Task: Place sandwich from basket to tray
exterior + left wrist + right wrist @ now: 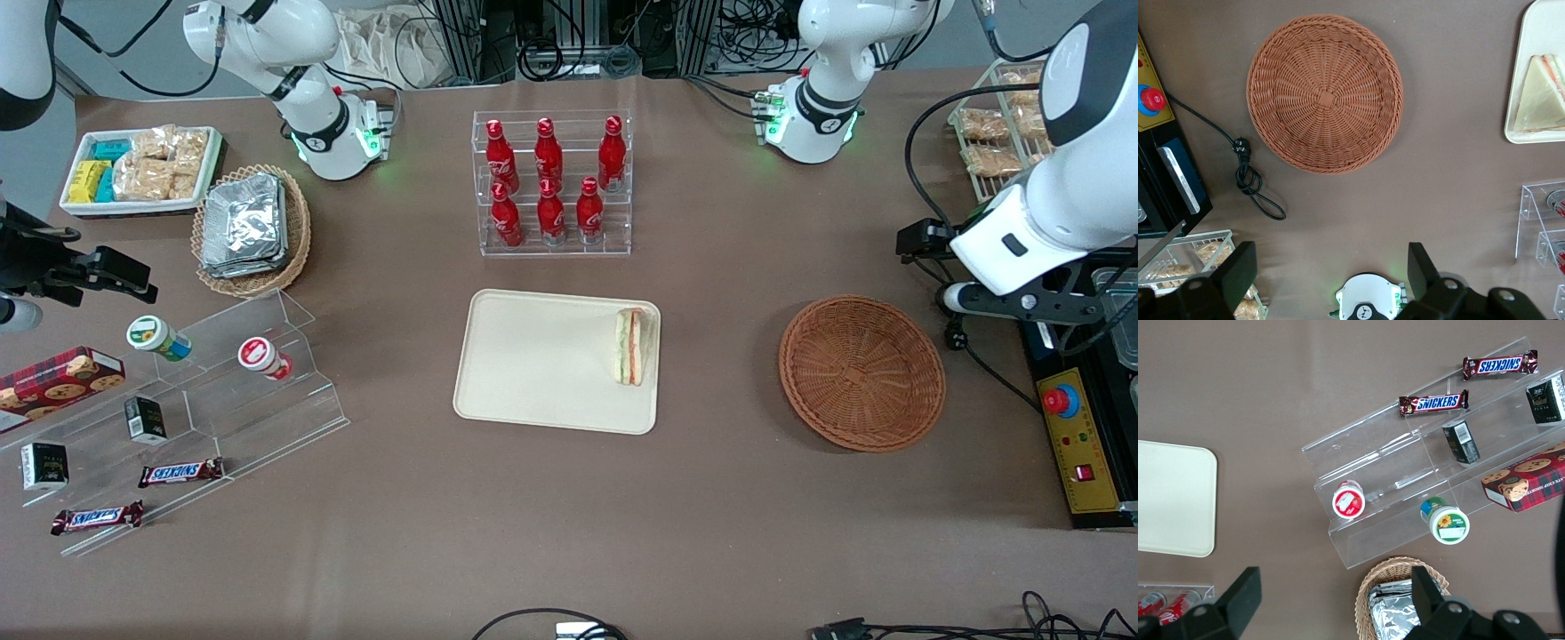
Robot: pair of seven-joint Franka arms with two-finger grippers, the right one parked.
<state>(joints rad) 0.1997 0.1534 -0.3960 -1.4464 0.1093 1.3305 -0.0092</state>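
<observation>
Robot lab, cables [569, 53], emergency-stop box [1077, 444]

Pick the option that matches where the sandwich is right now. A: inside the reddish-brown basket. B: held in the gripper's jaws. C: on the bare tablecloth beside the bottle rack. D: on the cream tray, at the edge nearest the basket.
D: the sandwich lies on the tray at its basket-side edge; the basket holds nothing, and the gripper, jaws open, hangs empty over the table near the basket.
</observation>
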